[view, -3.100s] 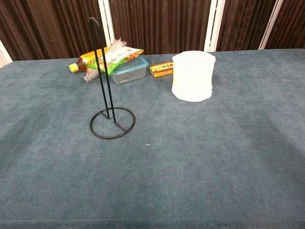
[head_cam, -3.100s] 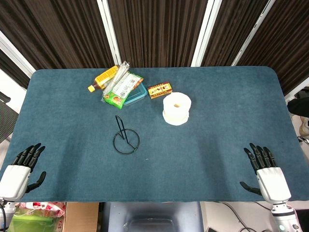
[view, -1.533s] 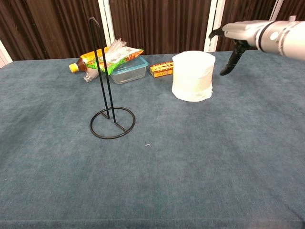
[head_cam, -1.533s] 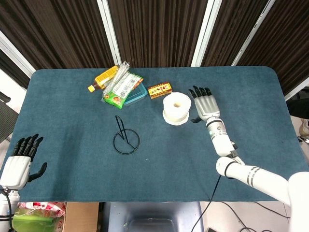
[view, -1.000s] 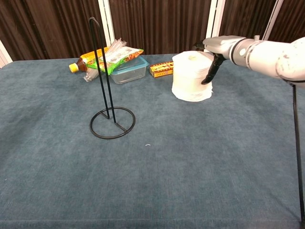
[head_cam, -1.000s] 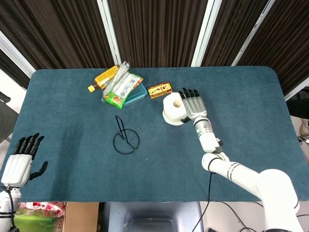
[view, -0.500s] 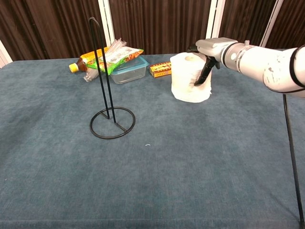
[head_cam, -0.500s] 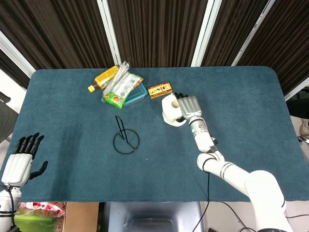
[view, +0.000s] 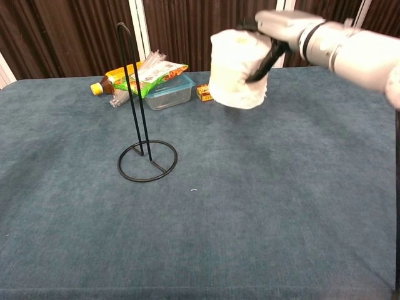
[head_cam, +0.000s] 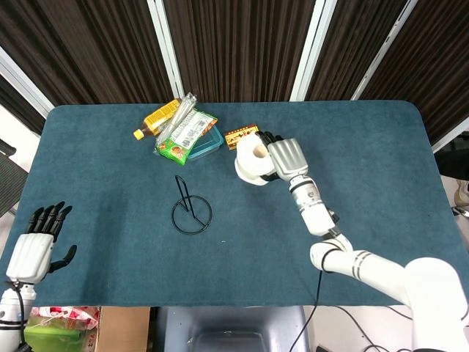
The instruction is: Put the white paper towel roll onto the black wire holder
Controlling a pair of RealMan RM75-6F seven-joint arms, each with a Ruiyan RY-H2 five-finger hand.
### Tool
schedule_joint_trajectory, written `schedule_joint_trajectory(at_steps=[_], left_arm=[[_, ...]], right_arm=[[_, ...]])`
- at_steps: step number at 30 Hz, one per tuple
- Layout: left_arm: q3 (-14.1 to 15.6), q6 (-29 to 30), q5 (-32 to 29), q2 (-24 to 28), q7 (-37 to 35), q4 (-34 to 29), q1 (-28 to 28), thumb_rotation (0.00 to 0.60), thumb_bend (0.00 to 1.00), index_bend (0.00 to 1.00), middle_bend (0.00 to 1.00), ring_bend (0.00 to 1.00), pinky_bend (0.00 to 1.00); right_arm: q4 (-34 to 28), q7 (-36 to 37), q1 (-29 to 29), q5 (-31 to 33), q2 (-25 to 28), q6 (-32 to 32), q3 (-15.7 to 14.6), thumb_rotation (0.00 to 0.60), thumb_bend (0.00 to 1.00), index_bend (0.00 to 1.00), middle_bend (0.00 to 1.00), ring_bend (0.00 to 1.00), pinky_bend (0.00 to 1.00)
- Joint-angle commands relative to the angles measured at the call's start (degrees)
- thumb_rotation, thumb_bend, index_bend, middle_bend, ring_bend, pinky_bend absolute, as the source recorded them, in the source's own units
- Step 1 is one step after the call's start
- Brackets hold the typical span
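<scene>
Left hand (head_cam: 33, 248) raised at the table's near corner, fingers apart, holding nothing. Black wire holder (view: 142, 128) upright, bare. White paper towel roll (view: 237, 67) aloft, clamped by right hand (head_cam: 286, 158), fingertips hidden behind it.

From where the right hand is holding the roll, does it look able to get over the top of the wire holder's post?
Probably yes. The right hand grips the paper towel roll lifted off the table, below the top of the black wire holder; nothing stands in between. It likely needs more height first.
</scene>
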Motion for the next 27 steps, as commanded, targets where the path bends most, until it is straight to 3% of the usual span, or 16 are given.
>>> schedule_joint_trajectory(at_steps=[1, 5, 11, 16, 23, 27], left_arm=[[0.05, -0.26, 0.21, -0.57, 1.46, -1.0, -0.35, 0.6, 0.36, 0.0, 0.0, 0.03, 0.06], [-0.01, -0.48, 0.1, -0.99, 2.55, -1.64, -0.62, 0.6, 0.36, 0.0, 0.0, 0.03, 0.06], [0.59, -0.36, 0.46, -0.29, 1.76, -1.48, -0.28, 0.6, 0.36, 0.0, 0.0, 0.03, 0.06], [0.65, -0.54, 0.48, -0.38, 2.18, -1.88, -0.41, 0.6, 0.35, 0.0, 0.0, 0.03, 0.06], [0.92, 0.64, 0.75, 0.88, -0.25, -1.14, 0.44, 0.6, 0.35, 0.0, 0.0, 0.03, 0.06], [0.76, 1.2, 0.69, 1.43, -1.25, -1.05, 0.73, 0.6, 0.35, 0.0, 0.0, 0.03, 0.06]], right_arm=[[-22.45, -0.98, -3.7, -0.41, 13.15, 6.3, 4.69, 0.6, 0.29, 0.87, 0.73, 0.78, 0.93], [-35.59, -5.81, -4.59, 3.47, 21.19, 8.25, 7.6, 0.6, 0.29, 0.87, 0.73, 0.78, 0.93], [-46.97, -11.49, -3.7, 8.97, 28.0, 10.3, 10.25, 0.6, 0.29, 0.87, 0.73, 0.78, 0.93], [-50.68, -14.28, -0.35, 14.86, 28.52, 10.68, 11.48, 0.6, 0.29, 0.87, 0.73, 0.78, 0.93], [-51.56, -16.86, 7.34, 26.3, 24.89, 11.44, 12.93, 0.6, 0.29, 0.87, 0.73, 0.78, 0.93], [-52.52, -20.48, 11.19, 31.22, 23.75, 13.12, 12.29, 0.6, 0.29, 0.87, 0.73, 0.78, 0.93]])
